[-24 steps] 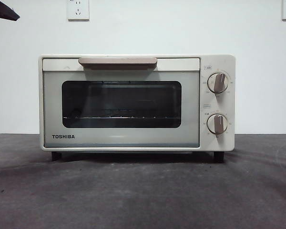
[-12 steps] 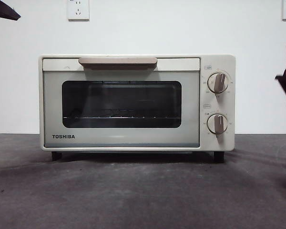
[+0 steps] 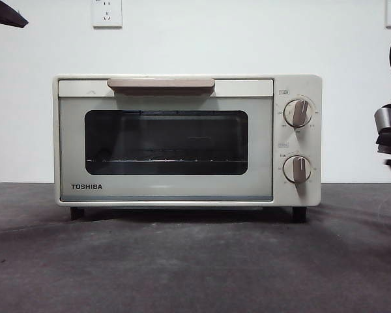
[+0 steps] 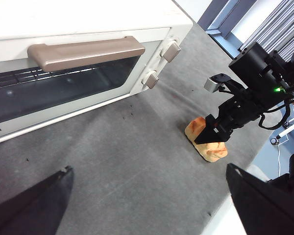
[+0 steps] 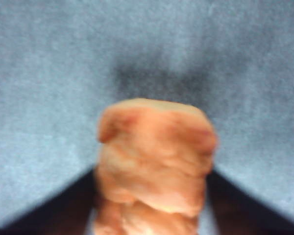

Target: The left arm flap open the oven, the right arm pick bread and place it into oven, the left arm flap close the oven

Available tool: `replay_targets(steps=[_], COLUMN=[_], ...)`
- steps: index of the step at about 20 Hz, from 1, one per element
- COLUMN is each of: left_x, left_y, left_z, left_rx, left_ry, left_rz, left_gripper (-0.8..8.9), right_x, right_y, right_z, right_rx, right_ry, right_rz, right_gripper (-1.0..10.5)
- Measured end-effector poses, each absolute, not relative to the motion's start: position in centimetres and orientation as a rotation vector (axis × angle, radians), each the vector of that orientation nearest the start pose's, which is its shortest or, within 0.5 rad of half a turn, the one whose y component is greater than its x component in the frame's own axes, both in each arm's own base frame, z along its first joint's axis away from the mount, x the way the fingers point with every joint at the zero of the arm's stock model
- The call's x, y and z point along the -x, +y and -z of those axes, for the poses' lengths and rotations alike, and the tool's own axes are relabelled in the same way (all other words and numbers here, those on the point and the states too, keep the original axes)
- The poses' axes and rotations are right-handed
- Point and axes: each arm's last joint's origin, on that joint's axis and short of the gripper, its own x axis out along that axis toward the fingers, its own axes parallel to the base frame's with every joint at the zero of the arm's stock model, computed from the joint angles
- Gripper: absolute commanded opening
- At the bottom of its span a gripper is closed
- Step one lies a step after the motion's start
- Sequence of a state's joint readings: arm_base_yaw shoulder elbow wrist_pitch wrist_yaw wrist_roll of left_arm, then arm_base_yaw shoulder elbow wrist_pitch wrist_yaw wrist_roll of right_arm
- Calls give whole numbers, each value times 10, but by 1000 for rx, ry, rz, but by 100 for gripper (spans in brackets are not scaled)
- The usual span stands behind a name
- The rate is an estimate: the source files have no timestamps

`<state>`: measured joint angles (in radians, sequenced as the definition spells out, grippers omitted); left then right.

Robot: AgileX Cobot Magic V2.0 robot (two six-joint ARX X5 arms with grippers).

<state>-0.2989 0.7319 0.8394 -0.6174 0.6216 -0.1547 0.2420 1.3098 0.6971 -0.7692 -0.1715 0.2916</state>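
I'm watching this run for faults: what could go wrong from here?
The oven door is shut, its handle untouched, while the right gripper is already down at the bread. Carried over now, the bread might hit the glass. The left gripper hangs open, away from the handle. The bread also lies near the table edge, so a nudge could drop it.

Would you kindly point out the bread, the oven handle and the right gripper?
bread (image 4: 209,148), left wrist view, its golden crust.
oven handle (image 3: 160,83), front view, middle of the bar.
right gripper (image 4: 215,133), left wrist view, at its fingertips over the bread.

Right hand lowered, its jaws astride the bread — left hand spread wide, raised.
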Motion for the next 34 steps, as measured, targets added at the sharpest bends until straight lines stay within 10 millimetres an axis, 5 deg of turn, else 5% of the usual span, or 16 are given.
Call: replay_targets(steps=[5,10,14,17,22,26,34], left_x=[-129,-132,-151,-173,-217,-247,-280], left_y=[-57,-58,-63,-74,-99,-126,-158], left_z=[-321,-322,-324,-328,-345,-360,-330], left_rx=[225,224,227,219,150,-74,-303], left_ry=[590,597,650,696,722,679,660], left_rz=[858,840,809,813,821,791,779], left_gripper=[496,462,295,79,22,23,23], right_x=[-193,-172,-135,-109,-80,-70,-69], right_y=[53,49,41,36,30,27,27], right_z=[-190,-248,-275,-290,-303,-306,-306], right_rx=[-205,-238,-268,-289,-310,-320,-335], right_ry=[1402,1255,1139,1017,873,828,828], right_rz=[-162,-232,-299,-362,-430,-437,-431], right_gripper=[86,86,86,86,86,86,86])
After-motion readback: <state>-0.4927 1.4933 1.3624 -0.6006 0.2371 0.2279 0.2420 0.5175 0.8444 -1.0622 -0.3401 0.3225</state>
